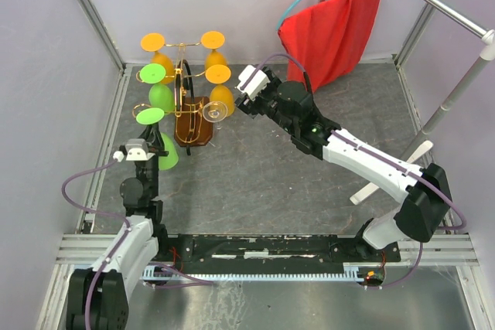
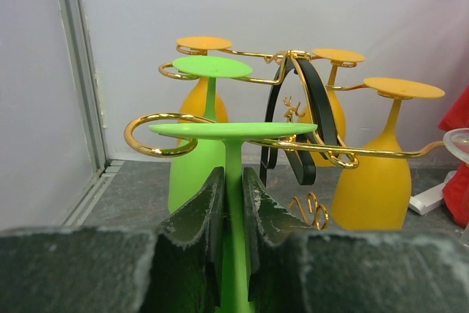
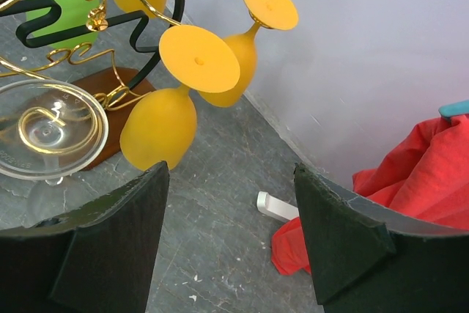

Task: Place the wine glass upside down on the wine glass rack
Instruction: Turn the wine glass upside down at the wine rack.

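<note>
Five hang bowl-down on the rack (image 1: 192,127): three orange glasses (image 3: 157,133), one green glass (image 2: 192,174), one clear glass (image 3: 51,133). The wine glass (image 2: 233,181), green, stem vertical, foot up at the rack's left arm, is clamped in the left fingers (image 2: 201,214); right fingers (image 3: 121,243) apart.

No readable txt, labels, brands, nos. or signs in any view, incl. on wine glass rack (image 1: 193,127).

Three orange glasses (image 1: 221,98), two green glasses (image 1: 161,98), one clear glass (image 1: 215,111), one rack (image 1: 193,130), one cloth (image 1: 332,32).
</note>
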Action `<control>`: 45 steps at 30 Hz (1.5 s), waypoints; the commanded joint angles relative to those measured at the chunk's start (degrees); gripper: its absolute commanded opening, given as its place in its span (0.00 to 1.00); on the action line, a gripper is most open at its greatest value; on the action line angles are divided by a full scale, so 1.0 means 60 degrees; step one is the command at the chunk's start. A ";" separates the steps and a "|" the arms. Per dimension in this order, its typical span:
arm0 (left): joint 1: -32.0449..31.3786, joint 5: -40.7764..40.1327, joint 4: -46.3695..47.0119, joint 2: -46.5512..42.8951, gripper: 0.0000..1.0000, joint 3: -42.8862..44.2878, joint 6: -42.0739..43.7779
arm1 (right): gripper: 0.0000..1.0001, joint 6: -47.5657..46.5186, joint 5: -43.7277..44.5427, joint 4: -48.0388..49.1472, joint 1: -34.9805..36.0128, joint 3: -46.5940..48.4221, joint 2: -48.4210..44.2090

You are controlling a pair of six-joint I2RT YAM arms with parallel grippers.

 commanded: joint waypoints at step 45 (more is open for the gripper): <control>-0.0010 -0.1001 0.5742 0.4955 0.10 0.1061 0.1579 | 0.82 0.0222 -0.0541 0.1343 -0.0535 -0.0692 0.0060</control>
